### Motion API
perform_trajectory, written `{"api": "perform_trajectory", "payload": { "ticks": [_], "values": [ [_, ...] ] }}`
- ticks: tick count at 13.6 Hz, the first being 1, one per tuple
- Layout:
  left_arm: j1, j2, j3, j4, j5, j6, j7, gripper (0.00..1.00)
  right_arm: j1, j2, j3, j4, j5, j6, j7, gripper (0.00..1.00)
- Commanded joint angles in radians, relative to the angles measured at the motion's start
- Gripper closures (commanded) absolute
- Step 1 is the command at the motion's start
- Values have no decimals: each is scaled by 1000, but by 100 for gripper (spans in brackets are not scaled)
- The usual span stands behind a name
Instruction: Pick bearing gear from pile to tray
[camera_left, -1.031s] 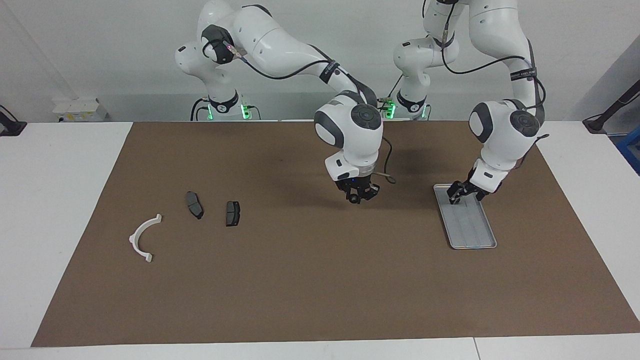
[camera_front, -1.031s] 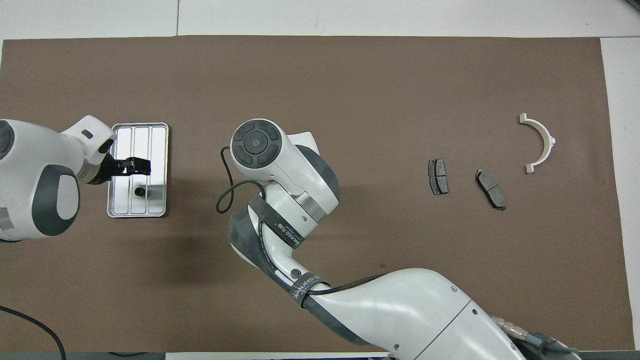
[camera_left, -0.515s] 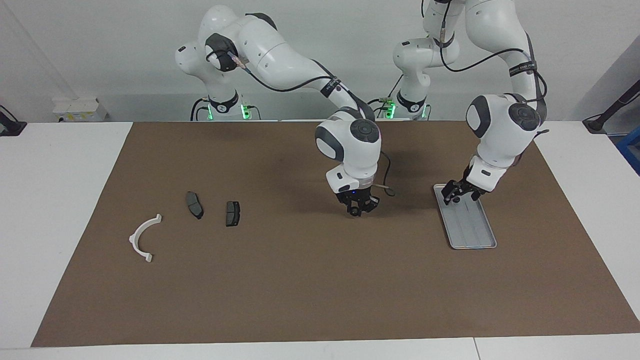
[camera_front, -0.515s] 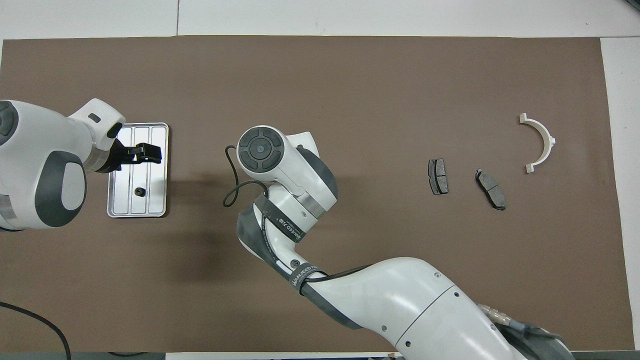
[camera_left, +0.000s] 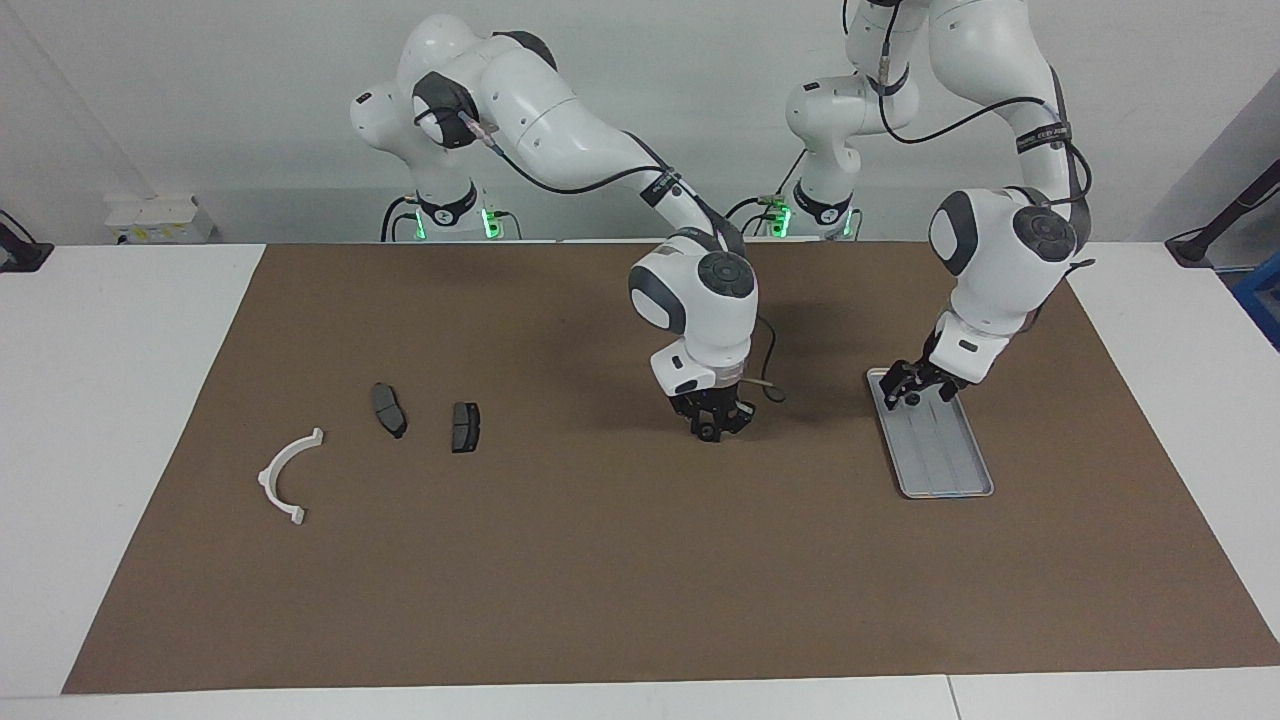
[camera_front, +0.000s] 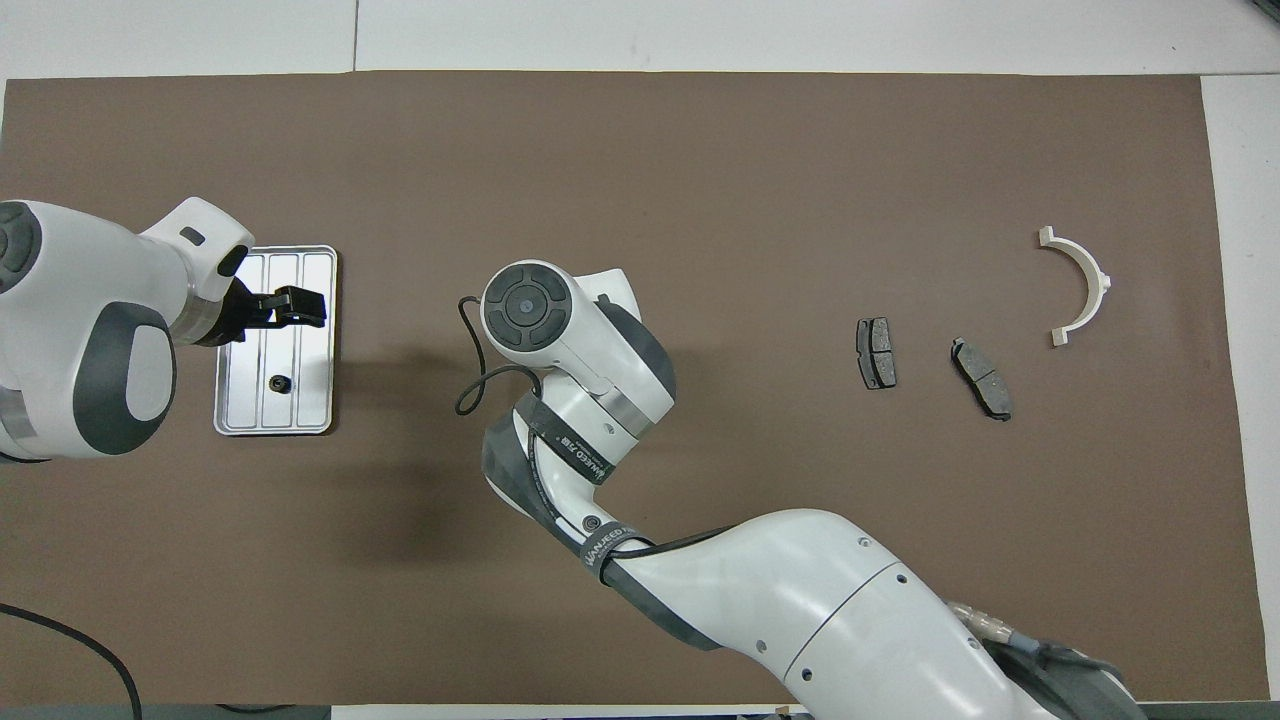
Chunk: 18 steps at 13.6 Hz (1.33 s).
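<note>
The left gripper (camera_left: 906, 386) (camera_front: 296, 305) hangs just above the tray (camera_left: 952, 482) (camera_front: 226, 400), pointing almost straight down. Its fingers stand wide apart and have hold of nothing. The tray lies flat on the brown mat (camera_left: 600, 580) (camera_front: 700, 150), toward the left arm's end of the table, with its long side running from near the robots to farther out.

In the tray's middle channel, in the half nearer to the robots, lies a small black round piece (camera_front: 279, 382). It is clear of the gripper. From the facing view it cannot be made out.

The right gripper (camera_left: 712, 427) points straight down, low over bare mat around the middle of the table and well apart from the tray. In the overhead view the arm's own wrist hides it. How far its fingers are open cannot be told, nor whether something small sits between them.

The rest of the pile lies toward the right arm's end of the table, far from both grippers. The two dark brake pads (camera_left: 390, 409) (camera_front: 876, 353) rest near each other on the mat. The white half-ring bracket (camera_left: 266, 478) (camera_front: 1098, 280) lies a little farther from the robots than the pads and closer to the mat's edge. Nothing touches these three parts.
</note>
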Motion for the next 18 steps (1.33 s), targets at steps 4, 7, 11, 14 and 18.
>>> {"api": "perform_trajectory", "payload": {
  "ticks": [4,7,11,14,18],
  "values": [
    [-85,-8,12,3,-8,-20,-107,0,-100,-60,11,7,-15,-66,-12,0],
    [-166,-3,12,11,-5,-20,-190,0,-158,-114,11,12,20,-107,-130,0],
    [-375,150,14,205,30,-68,-523,0,-284,-190,11,7,68,-219,-477,0],
    [-481,311,14,363,81,-76,-695,0,-373,-267,9,-9,69,-290,-750,0],
    [-495,322,14,315,104,-16,-724,0,-505,-437,8,-173,71,-283,-1127,0]
  ]
}}
